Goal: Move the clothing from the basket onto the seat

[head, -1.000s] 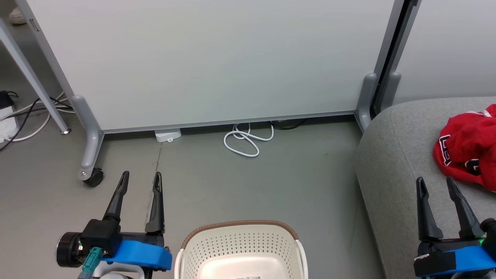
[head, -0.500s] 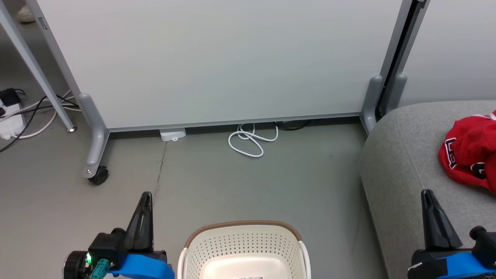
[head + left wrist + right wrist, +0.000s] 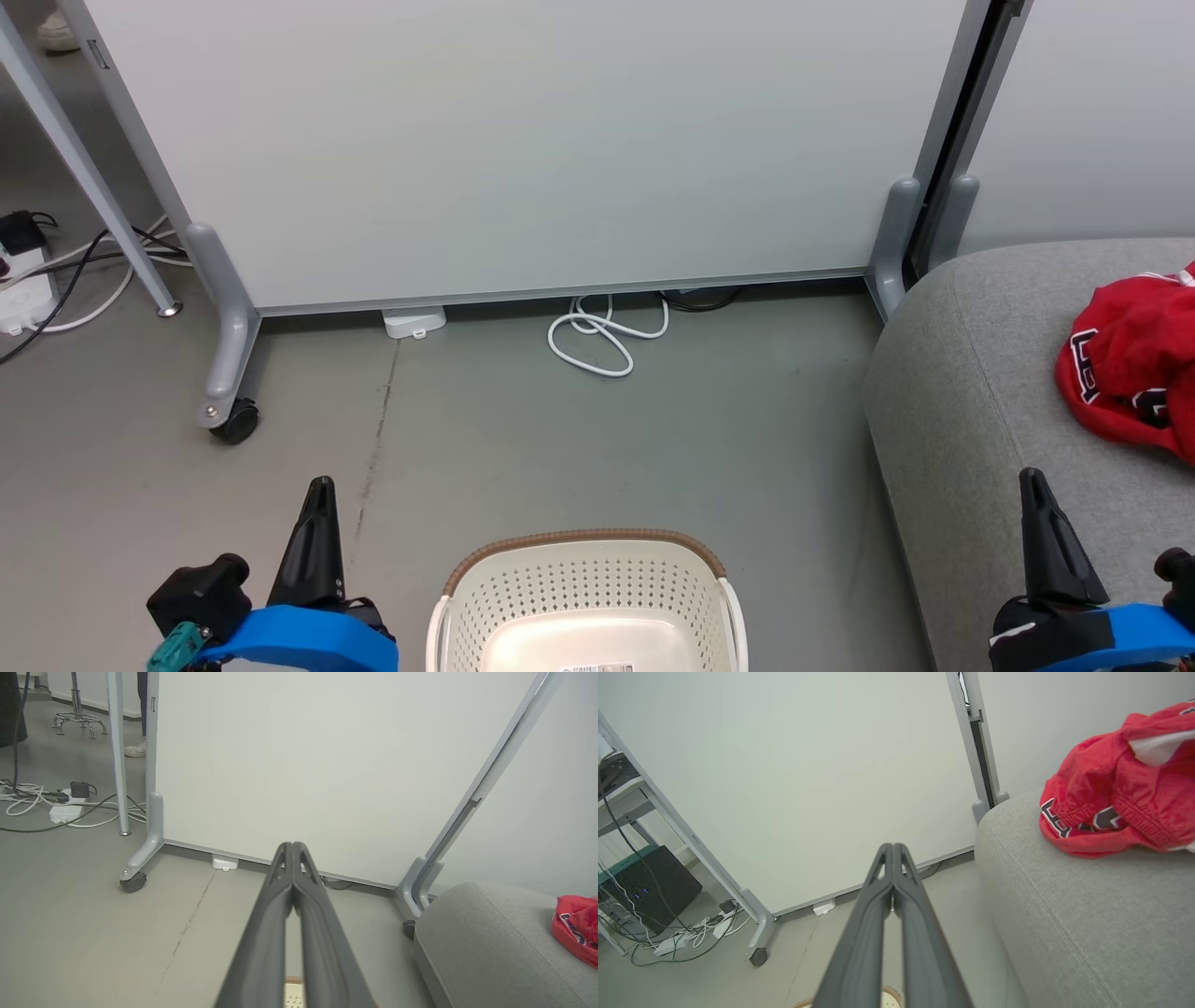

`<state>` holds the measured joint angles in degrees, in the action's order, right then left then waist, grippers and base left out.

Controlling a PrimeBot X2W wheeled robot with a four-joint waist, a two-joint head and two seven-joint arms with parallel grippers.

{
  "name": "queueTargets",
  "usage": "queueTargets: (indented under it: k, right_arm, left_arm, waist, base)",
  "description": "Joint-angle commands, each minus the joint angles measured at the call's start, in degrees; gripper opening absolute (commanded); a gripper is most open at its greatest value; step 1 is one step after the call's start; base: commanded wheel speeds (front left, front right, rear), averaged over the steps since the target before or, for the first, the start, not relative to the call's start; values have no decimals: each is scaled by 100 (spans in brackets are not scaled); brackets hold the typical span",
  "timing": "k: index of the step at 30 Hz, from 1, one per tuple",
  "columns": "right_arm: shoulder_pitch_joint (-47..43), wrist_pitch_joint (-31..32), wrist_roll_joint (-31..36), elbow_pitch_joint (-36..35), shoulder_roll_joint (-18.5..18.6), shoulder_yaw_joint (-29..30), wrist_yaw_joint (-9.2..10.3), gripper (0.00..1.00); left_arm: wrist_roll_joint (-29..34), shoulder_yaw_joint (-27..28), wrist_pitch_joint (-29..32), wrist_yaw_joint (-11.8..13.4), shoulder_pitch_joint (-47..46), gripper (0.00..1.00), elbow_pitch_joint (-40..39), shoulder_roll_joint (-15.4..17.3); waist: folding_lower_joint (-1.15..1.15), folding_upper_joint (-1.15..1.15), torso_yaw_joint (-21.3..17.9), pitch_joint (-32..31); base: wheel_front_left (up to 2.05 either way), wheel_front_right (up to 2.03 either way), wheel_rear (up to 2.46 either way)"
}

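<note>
Drawn back since a second ago, left claw (image 3: 321, 487) and right claw (image 3: 1030, 477) are pressed together, empty. On the seat (image 3: 971, 392), in from its corner, the clothing (image 3: 1130, 373) is laid; what is seen of the basket (image 3: 583, 539) is bare. Transfer is judged done; parking is called for.

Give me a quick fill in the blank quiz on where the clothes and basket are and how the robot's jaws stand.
1. The red clothing lies on the grey ____.
2. The visible part of the basket is ____.
3. The jaws of the left gripper and the right gripper are both ____.
4. The coiled cable on the floor is ____ in colour.
Missing words: seat; empty; shut; white.
</note>
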<state>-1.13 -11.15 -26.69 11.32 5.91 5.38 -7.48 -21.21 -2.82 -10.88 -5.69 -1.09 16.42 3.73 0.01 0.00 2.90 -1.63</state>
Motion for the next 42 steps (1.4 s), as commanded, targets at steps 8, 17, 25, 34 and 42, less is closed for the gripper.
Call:
queueTargets:
  k: [8, 17, 25, 34, 42]
  right_arm:
    - [231, 228, -916, -45, -25, 29, 0, 0]
    - [306, 431, -1665, -6, -60, 39, -1, 0]
    - [366, 599, -2272, 26, -91, 49, -1, 0]
    - [420, 754, -2835, 56, -119, 59, -1, 0]
    - [478, 894, -3345, 84, -143, 69, -1, 0]
  left_arm:
    - [-989, 143, 226, -46, -228, 0, -141, -1]
    - [-1800, 247, 425, -65, -274, 0, -160, -11]
    - [-2458, 335, 587, -82, -312, 0, -174, -19]
    - [-3063, 414, 739, -96, -348, 0, -184, -27]
    - [-3624, 492, 881, -111, -373, 0, -196, -35]
  waist:
    - [-1, 0, -23, 14]
    - [-1, 0, -47, 29]
    - [-1, 0, -67, 42]
    - [-1, 0, -88, 55]
    - [-1, 0, -109, 68]
  base:
    - [0, 0, 0]
    - [0, 0, 0]
    - [0, 0, 0]
    - [0, 0, 0]
    - [0, 0, 0]
